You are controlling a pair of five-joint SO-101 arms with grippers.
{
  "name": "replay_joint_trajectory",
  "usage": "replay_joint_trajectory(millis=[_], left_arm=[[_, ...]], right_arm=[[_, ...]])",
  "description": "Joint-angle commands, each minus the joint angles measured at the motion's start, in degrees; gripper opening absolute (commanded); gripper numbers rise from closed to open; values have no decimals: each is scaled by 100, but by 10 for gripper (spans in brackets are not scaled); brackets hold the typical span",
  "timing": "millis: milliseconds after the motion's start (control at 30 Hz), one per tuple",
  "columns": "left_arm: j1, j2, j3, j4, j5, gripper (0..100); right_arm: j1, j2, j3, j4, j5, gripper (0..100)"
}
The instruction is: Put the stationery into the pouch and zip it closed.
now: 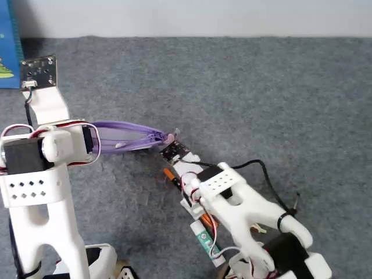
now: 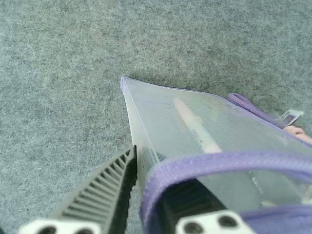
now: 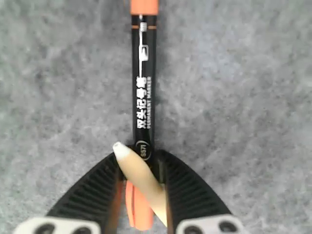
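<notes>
— What did the left claw (image 2: pixel 146 163) have?

— It was clamped on the rim of the one translucent mesh pouch with purple trim (image 2: pixel 161 109), with a ribbed black finger on either side of the mesh wall.

— Was anything inside?

— One pale, slim stick (image 2: pixel 195 126) lay inside and was visible through the mesh. Near the claw the two purple lips stood apart, so the mouth was open there. A purple strap and a small tag sat at the far end of the pouch.

— And the right claw (image 3: pixel 140 158)?

— It was closed on two things. One was a black marker with an orange end (image 3: pixel 144 87), whose barrel pointed straight out from the fingers. The other was a cream tapered stick (image 3: pixel 139 178), which lay slantwise across the marker between the fingers. An orange piece was pinched there too, and I could not tell whether it was the marker's other end.

— Where were they relative to the pouch?

— From above, the pouch ran from the left arm towards the tip of the right arm, and its strap end was just beside that tip. The marker and the cream stick were outside the pouch, over the grey felt-like worktop (image 1: pixel 261 87). I could not tell whether the marker touched the worktop.
</notes>
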Motion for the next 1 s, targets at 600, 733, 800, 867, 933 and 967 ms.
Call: replay_joint_trajectory(millis=[600, 733, 800, 867, 933, 967], left_arm=[[-9, -35, 75, -105, -62, 11], [-9, -44, 75, -105, -62, 11], [-9, -35, 75, -105, -62, 11], [-9, -35, 84, -105, -62, 11], [0, -35, 84, -105, -62, 11], [0, -35, 84, -105, -62, 11]], right_arm=[[1982, -2018, -1037, -48, 97, 7], [1622, -2457, -1292, -48, -290, 7], [1464, -2738, -1380, -48, -422, 7], [1358, -3029, -1407, -48, -501, 7], [1297, -3284, -1407, -48, -510, 7], [1279, -3398, -1407, -48, -554, 7]])
